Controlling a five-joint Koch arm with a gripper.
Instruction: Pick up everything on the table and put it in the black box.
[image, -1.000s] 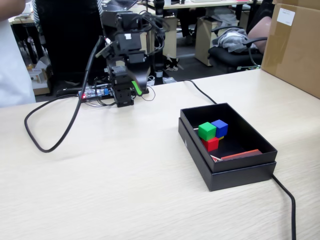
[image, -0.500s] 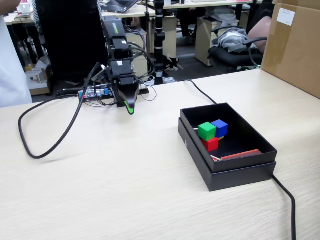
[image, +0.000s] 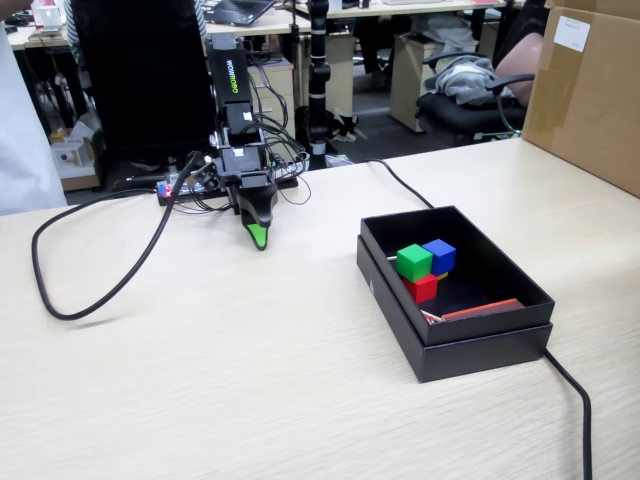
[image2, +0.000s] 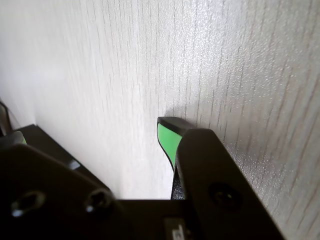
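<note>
Black box runs lengthwise away from camera; hand closed, empty.

Even, bright indoor light; soft shadows on the table. Wrist view glares white at left, its foreground blurred.

Black arm folded low near the counter's far edge, wrist bent steeply down, hand pointing at the counter with its green tip just above the surface, jaws drawn together, nothing held between them
</note>
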